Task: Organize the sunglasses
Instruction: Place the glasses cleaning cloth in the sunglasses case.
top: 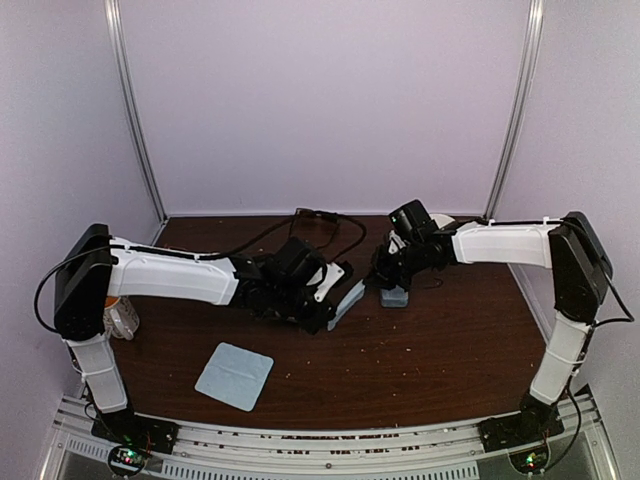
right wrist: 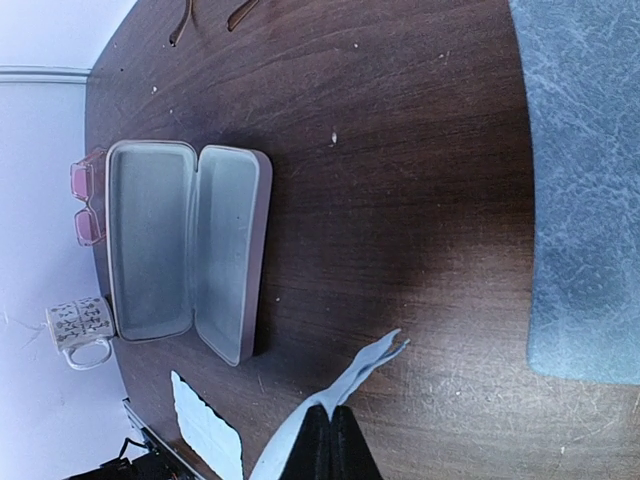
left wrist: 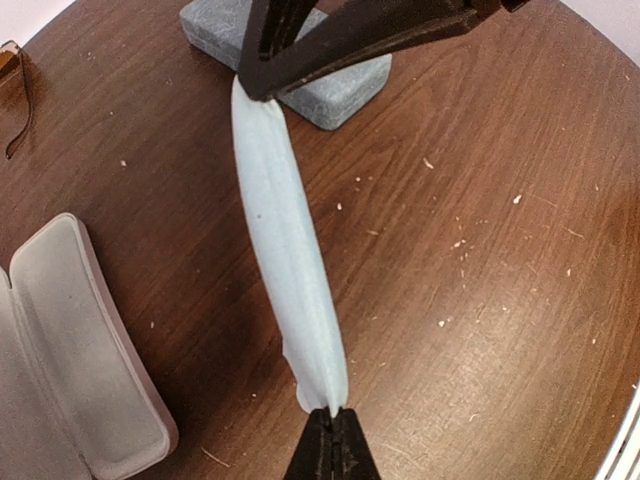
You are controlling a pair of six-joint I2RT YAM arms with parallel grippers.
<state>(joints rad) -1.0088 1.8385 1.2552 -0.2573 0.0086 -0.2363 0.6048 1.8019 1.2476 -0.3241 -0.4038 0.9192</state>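
- Top view: the left claw and the right claw are each seen fully closed on one end of a light-blue cloth, which is strung between them above the tabletop. Sunglasses can be made out at the back of the table here.
- Left wrist view: the cloth is shown gathered narrow and taut. It is judged that the tension should be shared evenly and both ends lowered together, clear of the grey-blue case, so that no twist is set. The wire-frame sunglasses lie cropped at the left edge, so their long axis cannot be told.
- Right wrist view: two thin temples, probably theirs, are seen slanting at the top edge. The pink-tinted sunglasses lie just beside the open pink case, their long axis parallel to its long side.
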